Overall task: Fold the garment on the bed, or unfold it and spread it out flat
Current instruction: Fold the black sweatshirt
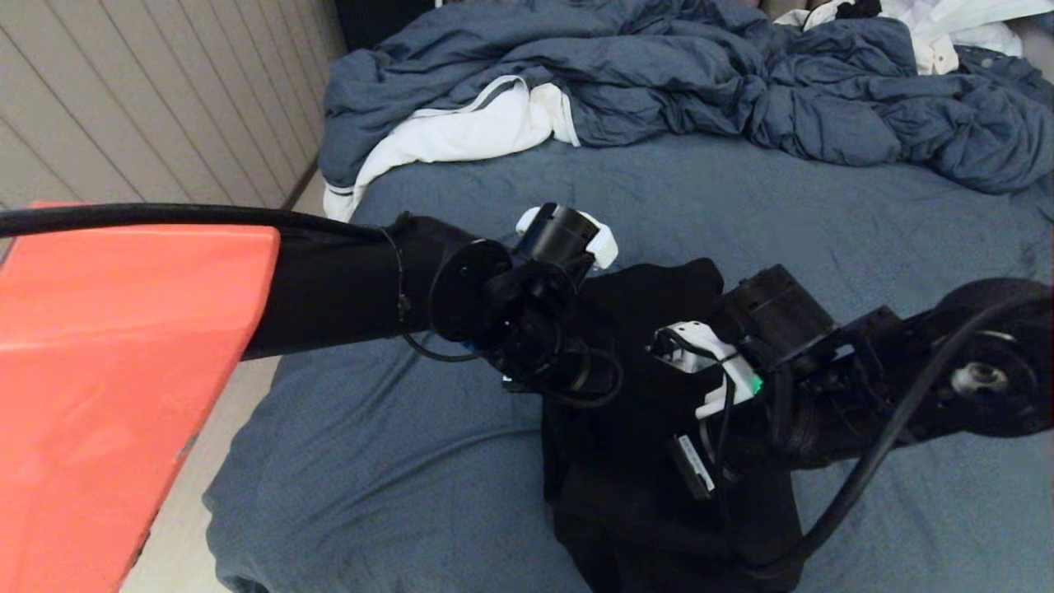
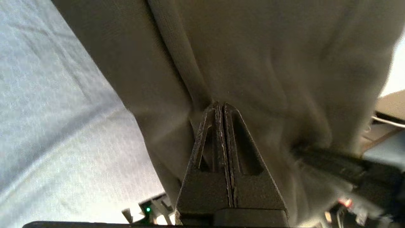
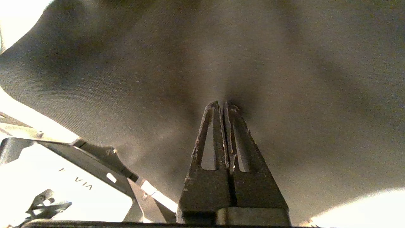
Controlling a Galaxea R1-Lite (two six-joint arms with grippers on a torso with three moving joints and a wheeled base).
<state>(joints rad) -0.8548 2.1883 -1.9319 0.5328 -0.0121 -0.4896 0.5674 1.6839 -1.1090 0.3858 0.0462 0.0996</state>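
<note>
The black hoodie [image 1: 650, 494] is bunched and lifted at its top, and its lower part trails down to the near edge of the blue-grey bed sheet [image 1: 412, 461]. My left arm's wrist [image 1: 527, 329] reaches in from the left and my right arm's wrist [image 1: 766, 346] from the right, close together over the hoodie. In the left wrist view, my left gripper [image 2: 220, 104] is shut on a fold of the hoodie [image 2: 269, 63] beside a seam. In the right wrist view, my right gripper [image 3: 221, 104] is shut on taut hoodie fabric [image 3: 221, 57]. Both sets of fingertips are hidden in the head view.
A rumpled blue-grey duvet [image 1: 659, 74] lies across the far side of the bed, with a white cloth with grey trim [image 1: 461, 132] at its left end. More white clothing [image 1: 947, 33] sits far right. An orange panel [image 1: 115, 387] and a slatted wall [image 1: 165, 107] border the left.
</note>
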